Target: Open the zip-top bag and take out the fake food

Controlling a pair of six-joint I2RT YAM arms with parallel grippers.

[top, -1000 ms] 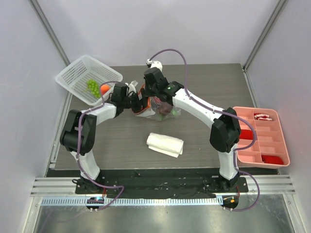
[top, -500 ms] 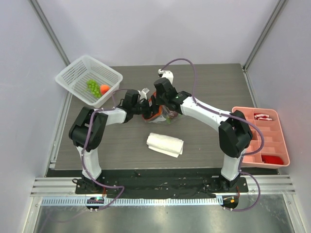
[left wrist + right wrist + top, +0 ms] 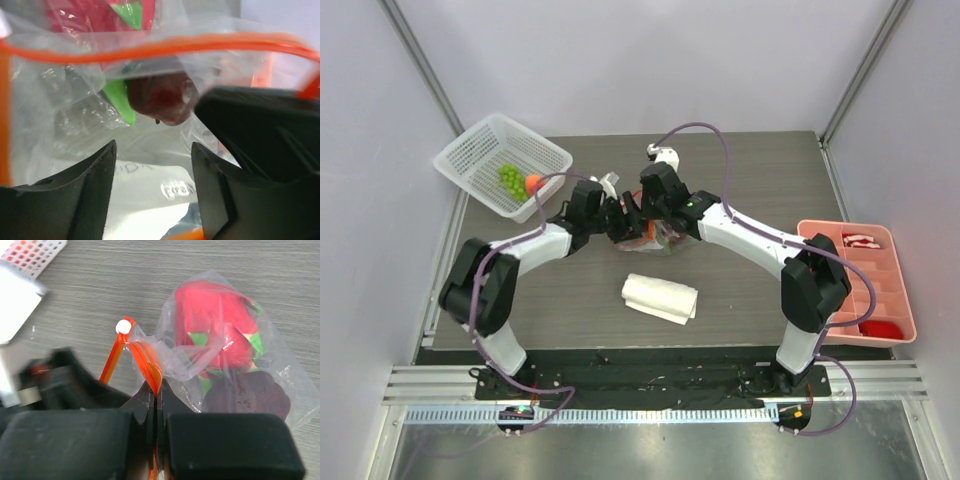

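Nearest the arm bases, a folded white cloth (image 3: 660,297) lies on the dark wood-grain table (image 3: 760,165). Just beyond it, at mid-table, sits the zip-top bag (image 3: 667,237), and both arms bend inward to meet over it.

The bag is clear, crinkled plastic edged with an orange-red zipper strip (image 3: 145,357), which carries a small white slider (image 3: 122,326) at one end. The right gripper (image 3: 156,390) is pinched fully together on that strip and holds up a fold of the plastic. The left gripper (image 3: 152,172) points into the bag's mouth with its jaws partly apart. Only loose film and a white printed label (image 3: 175,190) show between them, with nothing clamped.

Inside the bag, a red-pink dragon fruit (image 3: 215,322) with green leaves (image 3: 200,338) fills most of the space. A dark purple fruit (image 3: 247,392) lies against it. In the left wrist view this fruit sits just past the fingertips, under the arching strip.

Farther off, at the table's far left corner, a white mesh basket (image 3: 470,160) holds green grapes (image 3: 509,178) and a small orange (image 3: 535,183). To the right, beside the table's edge, is a pink divided tray (image 3: 895,325).
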